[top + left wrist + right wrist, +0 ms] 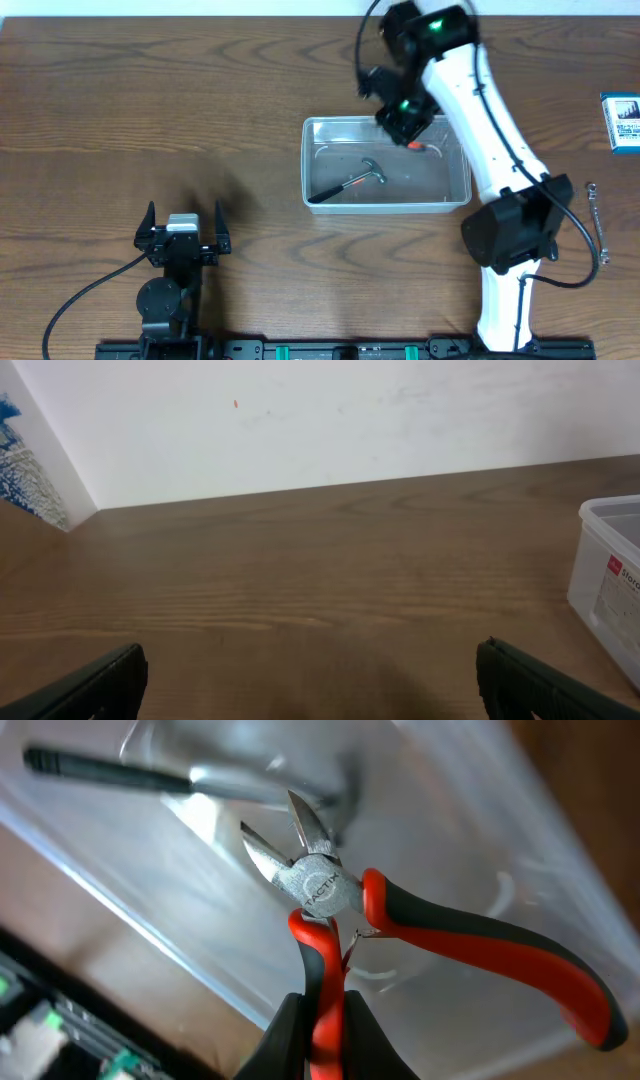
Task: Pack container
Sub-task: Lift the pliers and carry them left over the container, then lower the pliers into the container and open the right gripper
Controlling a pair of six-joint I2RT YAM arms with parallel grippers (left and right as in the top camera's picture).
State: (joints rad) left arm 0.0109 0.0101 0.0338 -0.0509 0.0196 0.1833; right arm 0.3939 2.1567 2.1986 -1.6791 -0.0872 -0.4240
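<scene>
The clear plastic container (385, 207) sits on the wooden table (150, 100) a little right of centre. It already has a small hammer (352, 181) lying slantwise on its floor, head toward the middle and dark handle toward the near-left corner. The right gripper (322, 1020) hangs over the tub's far-right part with its jaws pinched tight on one red-and-black handle of a pair of diagonal cutters (325, 890). The other handle splays out free to the side, and the cutting tips point down toward the hammer head. The step in hand looks like delivery of the cutters into the tub: they are above the open interior but do not appear to rest on the bottom yet. The next move probably calls for lowering them onto the bare floor beside the hammer, clear of the rim, and then letting go of the handle so they settle flat rather than tipping on their splayed leg. The left gripper (185, 212) is parked near the front-left edge of the table, well apart from the tub, its fingers spread wide and holding nothing. A thin metal tool (597, 215) and a small blue-and-white box (622, 122) lie out to the right, outside the tub, so more packing seems to remain.
</scene>
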